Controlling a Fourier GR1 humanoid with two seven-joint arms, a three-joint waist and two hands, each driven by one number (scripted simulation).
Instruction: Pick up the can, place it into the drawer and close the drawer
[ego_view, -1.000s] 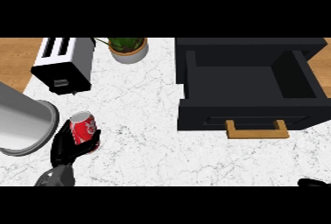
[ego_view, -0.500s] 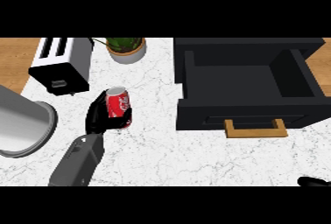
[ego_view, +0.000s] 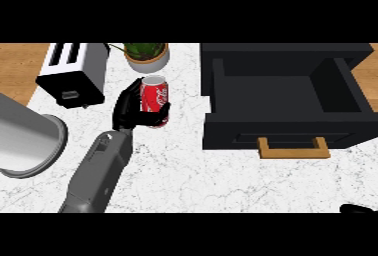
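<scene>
A red can with a silver top is held upright above the white marble counter, left of the drawer. My left hand is shut on it, fingers curled round its left side and thumb at its lower right. The black drawer stands pulled open at the right, its inside bare, with a wooden handle on its front. Only a dark sliver of my right hand shows at the lower right edge.
A white toaster stands at the back left. A potted plant sits just behind the can. A large grey metal pot lies at the left edge.
My left hand has carried the can up and to the right, from beside the grey pot towards the plant and drawer. The forearm has stretched further into view.
</scene>
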